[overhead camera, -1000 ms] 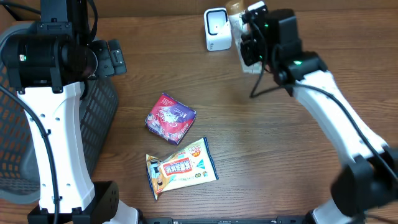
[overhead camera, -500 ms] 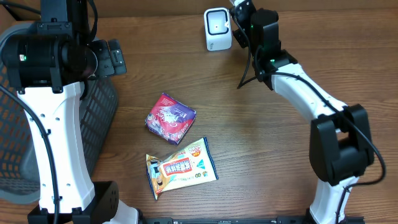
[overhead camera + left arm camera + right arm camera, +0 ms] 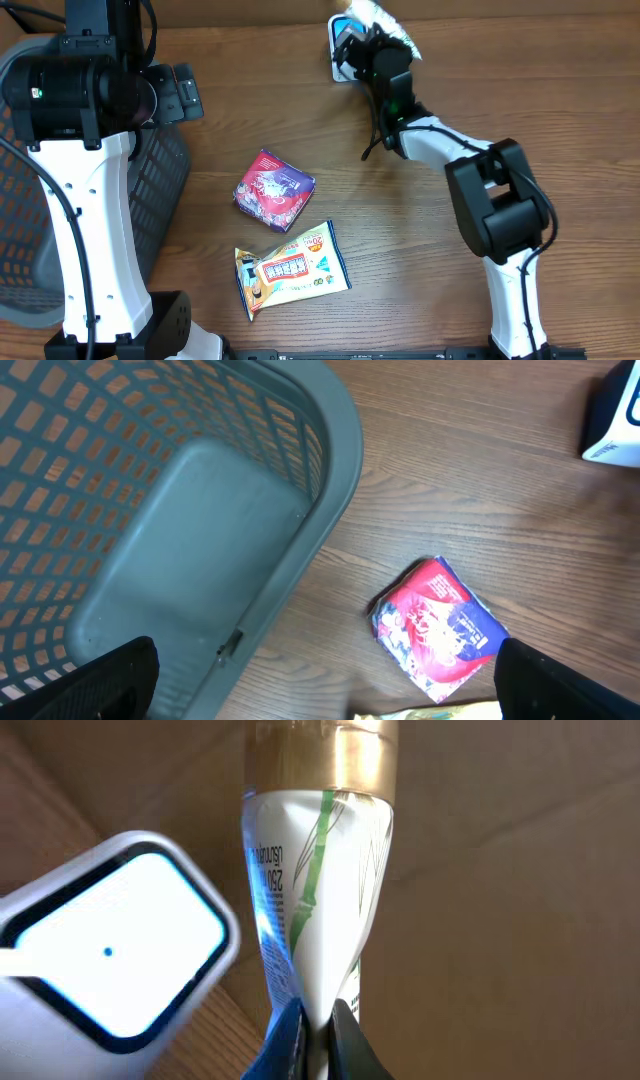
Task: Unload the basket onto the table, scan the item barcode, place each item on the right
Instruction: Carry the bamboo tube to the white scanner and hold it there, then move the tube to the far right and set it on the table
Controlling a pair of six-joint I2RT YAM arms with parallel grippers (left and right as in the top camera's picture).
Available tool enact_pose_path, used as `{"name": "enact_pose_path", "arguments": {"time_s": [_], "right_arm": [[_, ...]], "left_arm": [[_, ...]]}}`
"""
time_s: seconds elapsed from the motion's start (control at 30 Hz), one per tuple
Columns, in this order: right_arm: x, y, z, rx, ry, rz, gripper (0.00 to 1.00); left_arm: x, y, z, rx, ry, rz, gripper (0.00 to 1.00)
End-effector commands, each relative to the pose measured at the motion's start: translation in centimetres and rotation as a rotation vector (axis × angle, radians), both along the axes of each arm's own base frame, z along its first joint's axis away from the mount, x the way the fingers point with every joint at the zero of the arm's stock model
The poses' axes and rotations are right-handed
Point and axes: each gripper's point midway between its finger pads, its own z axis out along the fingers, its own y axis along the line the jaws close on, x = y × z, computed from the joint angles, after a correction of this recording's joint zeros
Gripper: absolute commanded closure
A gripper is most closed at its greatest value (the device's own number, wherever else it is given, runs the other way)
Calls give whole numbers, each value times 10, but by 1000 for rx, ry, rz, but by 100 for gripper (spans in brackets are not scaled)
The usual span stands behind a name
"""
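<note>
Over the last second the right arm swings in from the right of the scanner (image 3: 340, 62) and folds tight against it. The overhead view, which showed the scanner's face fully open half a second ago, now has the wrist covering most of it. The right gripper (image 3: 315, 1032) is pinched together on the crimped bottom end of the tube (image 3: 320, 900), a white tube with a gold cap and green bamboo print. It holds the tube cap-away just beside the scanner's lit window, near its right edge and not quite across it. From above, the tube shows at the top edge of the table (image 3: 450, 310), just behind the scanner. This looks like the presenting step of the scan, and it is probably not finished. The tube's left flank, with small print on it, faces the window, but no barcode shows in either view, so a small twist or slide toward the glass may be needed. The left gripper (image 3: 325, 685) has not moved. Its 2 fingers stand wide apart and hold nothing, over the rim of the grey basket (image 3: 200, 510). The red packet (image 3: 273, 189) and yellow snack bag (image 3: 290, 268) lie untouched mid-table.
</note>
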Motion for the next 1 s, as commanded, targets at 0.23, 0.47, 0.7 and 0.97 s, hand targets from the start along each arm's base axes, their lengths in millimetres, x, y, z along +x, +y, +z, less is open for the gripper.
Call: {"name": "enact_pose_path", "arguments": {"time_s": [0.23, 0.47, 0.7, 0.97], "right_arm": [[6, 13, -13, -181, -67, 27, 96], [7, 13, -4, -244, -106, 30, 96], [5, 15, 7, -287, -124, 20, 96], [-9, -19, 79, -279, -122, -175, 96]], "left_arm": [[2, 1, -4, 0, 15, -6, 0], [2, 1, -4, 0, 15, -6, 0], [2, 1, -4, 0, 15, -6, 0], [2, 1, -4, 0, 15, -7, 0]]}}
